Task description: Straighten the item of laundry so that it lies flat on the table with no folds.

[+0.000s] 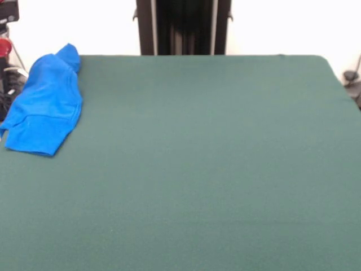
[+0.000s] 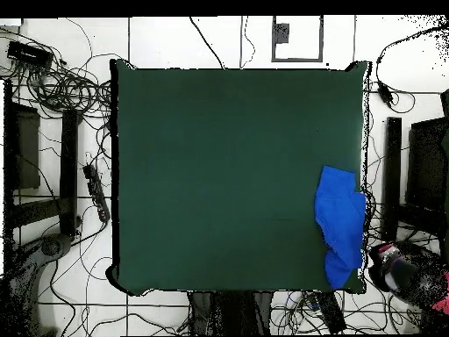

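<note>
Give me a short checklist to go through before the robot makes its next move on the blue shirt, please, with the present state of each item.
1. T-shirt located: ok, it lies bunched at one edge of the table, near a corner.
2. Shirt lies flat with no folds: not ok, it is crumpled into a narrow heap.
3. Shirt fully on the table: cannot tell; in the overhead view its edge reaches the table's rim.
4. Room to spread it: ok, the green surface beside it is bare.
5. Gripper ready: cannot tell, neither view shows it.
6. Nothing lying on the shirt: ok.
</note>
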You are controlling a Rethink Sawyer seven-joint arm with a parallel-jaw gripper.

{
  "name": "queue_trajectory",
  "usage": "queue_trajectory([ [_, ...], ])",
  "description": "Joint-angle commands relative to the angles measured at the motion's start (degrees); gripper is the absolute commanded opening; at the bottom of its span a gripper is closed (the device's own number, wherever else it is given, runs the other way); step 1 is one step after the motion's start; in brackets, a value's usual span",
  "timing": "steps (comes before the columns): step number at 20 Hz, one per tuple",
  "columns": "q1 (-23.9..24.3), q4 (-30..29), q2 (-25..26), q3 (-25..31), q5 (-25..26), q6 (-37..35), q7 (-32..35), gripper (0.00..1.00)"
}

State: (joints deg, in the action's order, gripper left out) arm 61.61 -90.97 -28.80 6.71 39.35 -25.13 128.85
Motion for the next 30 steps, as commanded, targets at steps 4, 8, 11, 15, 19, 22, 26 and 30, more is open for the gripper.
queue_trajectory([
  [4,10.3,-8.8,-3.6,13.0,6.7,1.3,-21.9,1.0],
  [8,9.7,-13.0,-8.1,14.2,6.5,-1.2,-18.4,1.0],
  [11,9.4,-16.2,-11.9,15.0,4.8,-3.4,-16.8,1.0],
  [15,8.7,-18.6,-14.6,15.5,3.0,-5.5,-14.7,1.0],
  [19,8.4,-21.3,-14.5,16.2,1.2,-4.7,-10.5,1.0],
  [22,7.2,-22.5,-14.5,16.1,0.1,-3.9,-7.5,1.0],
  [26,6.5,-23.4,-14.0,16.2,-0.7,-2.6,-5.7,1.0],
  [30,5.6,-23.0,-11.6,15.5,-0.2,-0.2,-4.1,1.0],
])
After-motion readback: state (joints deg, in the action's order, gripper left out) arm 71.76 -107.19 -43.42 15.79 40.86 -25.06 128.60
